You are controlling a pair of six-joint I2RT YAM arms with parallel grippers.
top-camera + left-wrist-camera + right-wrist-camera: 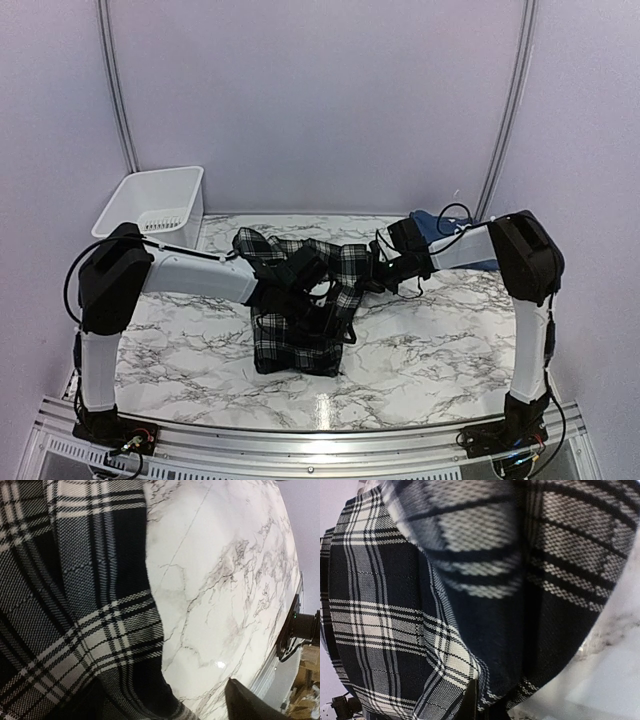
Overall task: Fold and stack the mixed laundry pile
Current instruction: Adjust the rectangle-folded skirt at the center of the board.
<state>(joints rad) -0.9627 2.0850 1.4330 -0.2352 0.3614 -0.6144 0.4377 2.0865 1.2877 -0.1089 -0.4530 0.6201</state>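
The black-and-white plaid garment (300, 335) lies crumpled in the middle of the marble table (430, 350). Its upper part is bunched up between the two grippers. My left gripper (306, 276) is over the garment's middle. In the left wrist view one dark fingertip (247, 705) stands over bare marble, well apart from the plaid cloth (75, 605), so the jaws are open. My right gripper (372, 268) is at the garment's right edge. Its fingers (479, 697) are pressed together on a fold of plaid (395, 605). The navy t-shirt (432, 222) lies at the back right, mostly hidden by the right arm.
A white plastic bin (155, 210) stands at the back left corner. Purple walls close in the table on three sides. An aluminium rail (300, 440) with both arm bases runs along the near edge.
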